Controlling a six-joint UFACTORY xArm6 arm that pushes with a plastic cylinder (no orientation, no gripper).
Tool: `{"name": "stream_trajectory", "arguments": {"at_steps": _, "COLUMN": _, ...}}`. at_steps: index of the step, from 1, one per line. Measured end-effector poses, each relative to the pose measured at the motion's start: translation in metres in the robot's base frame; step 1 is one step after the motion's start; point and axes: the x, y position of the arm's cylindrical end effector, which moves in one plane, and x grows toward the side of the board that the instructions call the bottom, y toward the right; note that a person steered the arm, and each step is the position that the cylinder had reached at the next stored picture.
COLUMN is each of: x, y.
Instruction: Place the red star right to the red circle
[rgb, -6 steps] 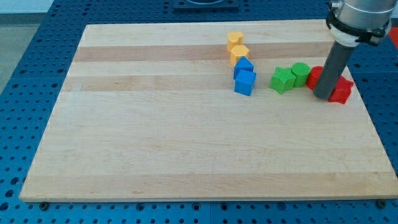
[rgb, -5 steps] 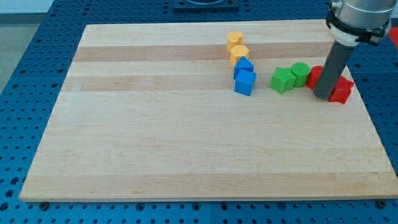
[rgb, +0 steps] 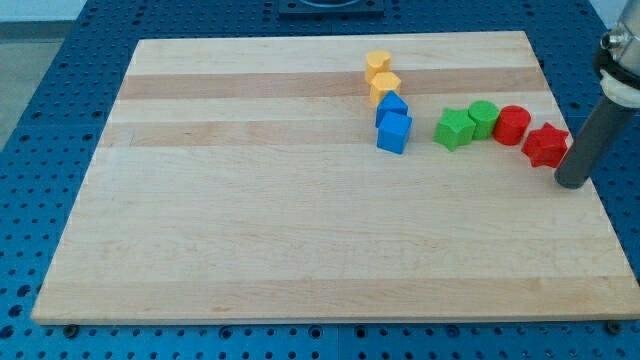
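Light wooden board on blue perforated table. No hand or jaws on rig, only dark rod; holds nothing. My tip near board's right edge, just at 4 o'clock of red star-shaped block, apart from it or barely so. Red star at 4 o'clock of red round block, just beside it. Green round block touching red circle at its 9 o'clock; green star-like block next along. Two blue blocks, shapes unclear, at 9 o'clock of greens. Farthest: two yellow blocks.

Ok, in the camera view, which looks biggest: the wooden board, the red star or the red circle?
1. The wooden board, by far the biggest.
2. The red star and the red circle look about alike, so I won't rank them.
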Motion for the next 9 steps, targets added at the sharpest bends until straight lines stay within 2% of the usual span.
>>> {"name": "stream_trajectory", "arguments": {"at_steps": 6, "x": -0.017, "y": 0.002}}
{"name": "stream_trajectory", "arguments": {"at_steps": 9, "x": -0.072, "y": 0.003}}
